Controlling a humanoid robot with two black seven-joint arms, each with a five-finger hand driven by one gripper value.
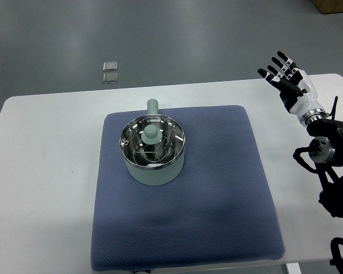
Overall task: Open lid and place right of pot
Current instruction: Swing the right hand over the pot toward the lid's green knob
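Note:
A pale green pot [154,168] stands on the blue mat [217,188], left of the mat's middle, with its handle [152,106] pointing away. Its glass lid [152,144] with a metal rim and a green knob [150,135] sits on top. My right hand [283,73] hovers over the table's far right corner, well away from the pot, fingers spread and holding nothing. The left arm does not show.
The white table [46,171] carries the mat. Two small clear packets [110,71] lie on the grey floor beyond the table. A brown box corner [334,5] shows at the top right. My right arm's black linkage [331,171] runs along the right edge.

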